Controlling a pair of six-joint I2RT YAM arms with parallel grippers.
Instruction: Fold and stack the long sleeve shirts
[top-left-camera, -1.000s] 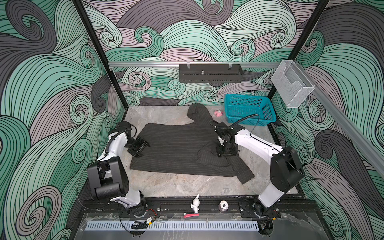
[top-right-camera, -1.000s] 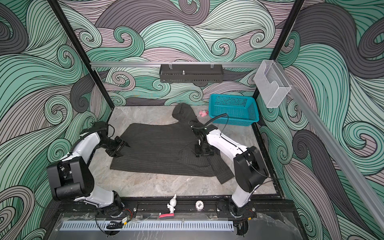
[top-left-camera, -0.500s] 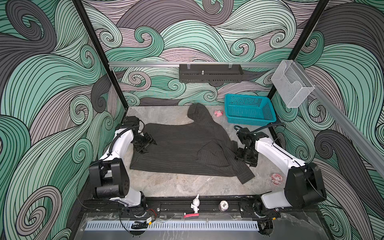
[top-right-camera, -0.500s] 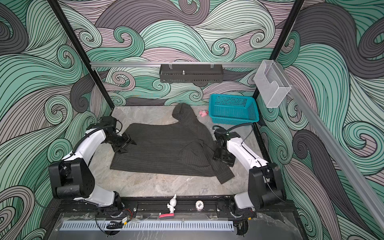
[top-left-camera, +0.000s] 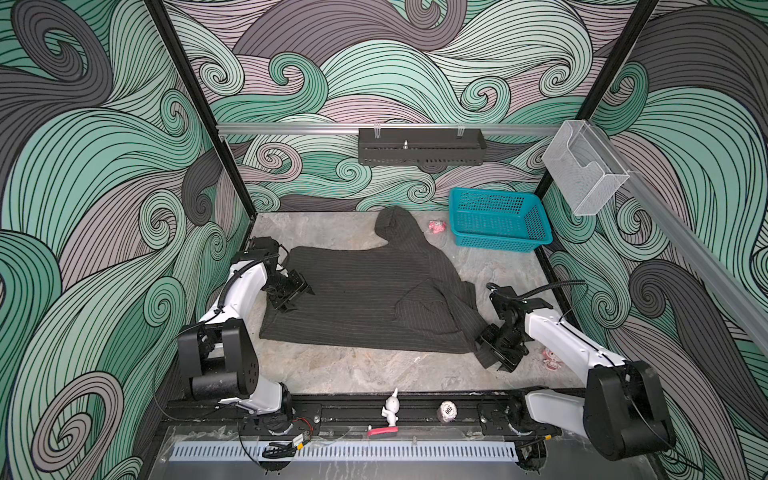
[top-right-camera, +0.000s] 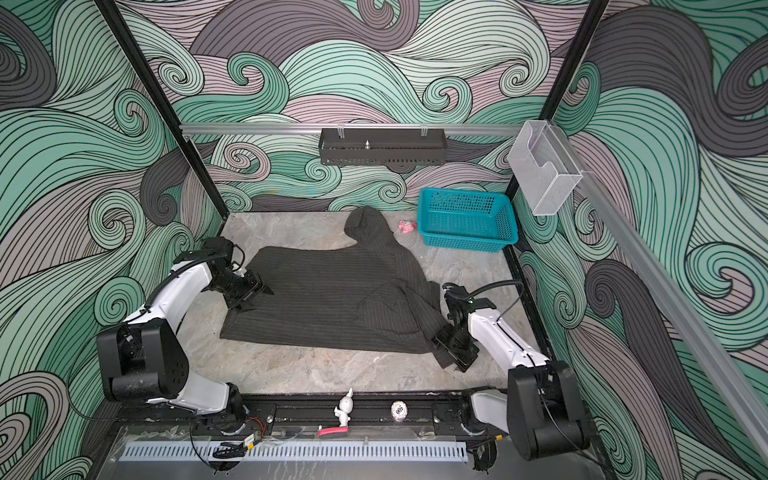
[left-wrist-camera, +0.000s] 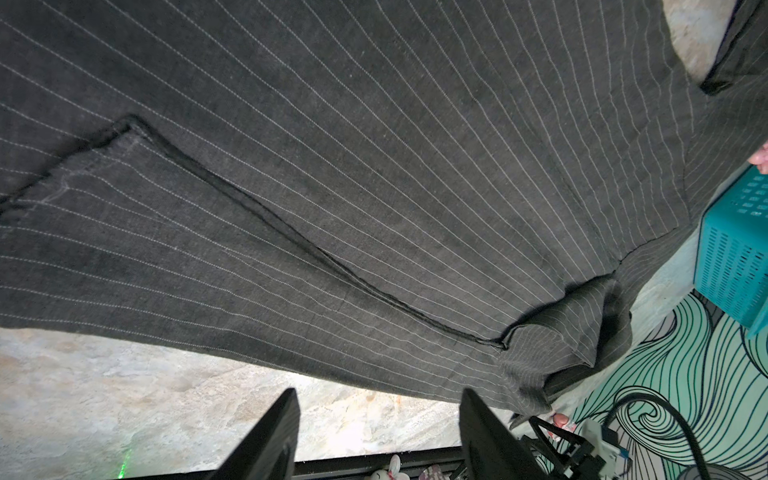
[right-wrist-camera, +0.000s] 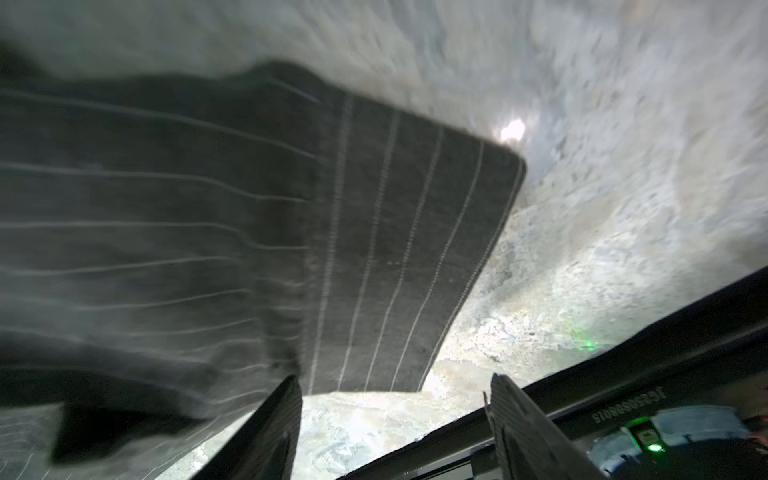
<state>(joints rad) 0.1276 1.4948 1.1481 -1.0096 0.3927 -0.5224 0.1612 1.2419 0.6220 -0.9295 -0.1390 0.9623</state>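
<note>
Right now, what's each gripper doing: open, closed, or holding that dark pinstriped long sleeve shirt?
Left gripper: open, holding nothing.
Right gripper: open, empty, beside the dark pinstriped shirt.

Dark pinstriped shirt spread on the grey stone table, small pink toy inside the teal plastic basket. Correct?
No: the small pink toy lies on the grey stone table beside the teal plastic basket, not inside it; see both top views. The dark pinstriped shirt is spread there.
</note>
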